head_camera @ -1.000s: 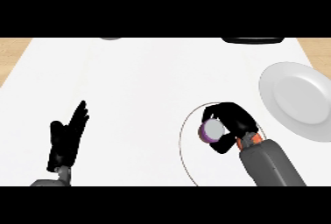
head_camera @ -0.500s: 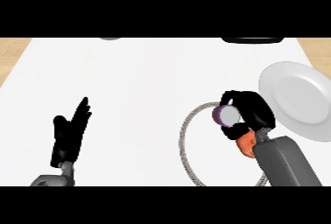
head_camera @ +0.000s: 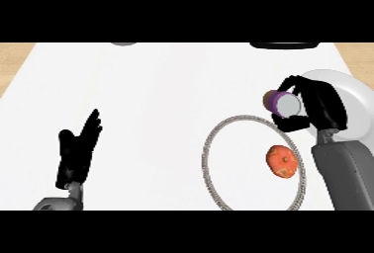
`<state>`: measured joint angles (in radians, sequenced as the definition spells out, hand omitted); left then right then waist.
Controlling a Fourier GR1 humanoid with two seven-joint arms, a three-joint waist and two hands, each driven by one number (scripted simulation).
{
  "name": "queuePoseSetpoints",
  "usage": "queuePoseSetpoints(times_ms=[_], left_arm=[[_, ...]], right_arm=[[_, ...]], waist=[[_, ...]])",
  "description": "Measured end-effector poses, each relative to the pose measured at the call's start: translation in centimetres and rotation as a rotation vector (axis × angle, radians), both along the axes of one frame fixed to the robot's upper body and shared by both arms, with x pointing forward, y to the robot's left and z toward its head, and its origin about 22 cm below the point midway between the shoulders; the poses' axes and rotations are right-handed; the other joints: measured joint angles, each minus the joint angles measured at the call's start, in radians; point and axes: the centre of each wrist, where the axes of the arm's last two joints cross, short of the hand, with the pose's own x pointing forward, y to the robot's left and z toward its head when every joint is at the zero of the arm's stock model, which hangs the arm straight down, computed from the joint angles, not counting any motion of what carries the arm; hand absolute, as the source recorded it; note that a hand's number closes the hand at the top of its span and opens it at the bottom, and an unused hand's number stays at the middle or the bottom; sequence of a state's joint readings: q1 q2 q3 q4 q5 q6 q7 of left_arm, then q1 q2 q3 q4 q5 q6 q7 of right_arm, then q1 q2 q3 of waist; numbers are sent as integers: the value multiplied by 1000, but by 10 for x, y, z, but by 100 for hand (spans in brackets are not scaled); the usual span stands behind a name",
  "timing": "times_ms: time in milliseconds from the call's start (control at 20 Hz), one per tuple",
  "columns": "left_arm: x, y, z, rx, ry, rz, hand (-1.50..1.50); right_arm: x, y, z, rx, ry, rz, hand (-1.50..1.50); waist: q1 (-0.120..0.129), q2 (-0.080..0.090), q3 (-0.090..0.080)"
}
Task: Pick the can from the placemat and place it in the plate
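Purple-sided, with a white end facing you, the can (head_camera: 283, 102) is off the placemat (head_camera: 252, 163) and sits in your right hand (head_camera: 315, 106), whose fingers and thumb curl round it. It hangs between the placemat's far rim and the near edge of the white plate (head_camera: 349, 94), so you can count the pick as done; carrying over and releasing remain. An orange fruit (head_camera: 281, 160) lies on the placemat. Your left hand (head_camera: 79, 150) rests low left over the table (head_camera: 161, 89), fingers straight.

Purple can (head_camera: 285, 102) with pale end, held tilted sideways in right hand, hanging just beside white plate (head_camera: 353, 94), above grey-rimmed round white placemat (head_camera: 219, 148).
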<state>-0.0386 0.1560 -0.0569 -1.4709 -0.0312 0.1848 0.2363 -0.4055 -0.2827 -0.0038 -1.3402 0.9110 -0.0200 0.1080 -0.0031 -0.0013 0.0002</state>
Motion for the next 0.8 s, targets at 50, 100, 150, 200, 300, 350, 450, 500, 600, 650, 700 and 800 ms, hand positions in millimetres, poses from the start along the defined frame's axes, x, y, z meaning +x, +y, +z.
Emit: queuePoseSetpoints(times_ms=[50, 100, 150, 200, 300, 350, 450, 500, 600, 650, 700, 800], left_arm=[[1, 1, -2, 4, 1, 7, 0], [0, 4, -2, 3, 1, 7, 0], [-2, 2, -3, 4, 0, 6, 0], [-2, 1, -2, 4, -4, 7, 0], [-5, 3, -1, 3, -4, 6, 0], [-4, 5, -2, 3, -5, 6, 0], [-5, 7, -5, 6, -6, 3, 0], [-5, 7, -5, 4, -6, 0, 0], [-3, 0, -6, 3, -5, -5, 0], [-1, 2, -3, 1, -5, -3, 0], [0, -1, -5, 1, -7, -3, 0], [1, -1, -4, 0, -2, -9, 0]], right_arm=[[-1, -3, 6, 6, -43, -26, 150], [-4, -10, 11, 10, -84, -54, 150], [-6, -16, 18, 16, -118, -85, 150], [-7, -20, 24, 21, -146, -111, 150], [-8, -31, 32, 32, -177, -166, 150], [-7, -37, 36, 38, -187, -189, 150], [-5, -48, 41, 47, -190, -237, 150], [-4, -51, 42, 54, -191, -260, 150], [0, -65, 48, 62, -186, -295, 150], [0, -73, 48, 65, -184, -310, 150], [3, -85, 47, 69, -182, -324, 150], [11, -96, 44, 70, -173, -347, 150]], waist=[[-2, 0, 0], [-4, -1, 0], [-4, -1, 0], [-4, -1, 0], [-1, -1, 0], [0, 0, 0], [2, 0, 0], [3, 0, 0], [4, 1, 0], [5, 1, 0], [6, 2, 0], [8, 3, 0]])
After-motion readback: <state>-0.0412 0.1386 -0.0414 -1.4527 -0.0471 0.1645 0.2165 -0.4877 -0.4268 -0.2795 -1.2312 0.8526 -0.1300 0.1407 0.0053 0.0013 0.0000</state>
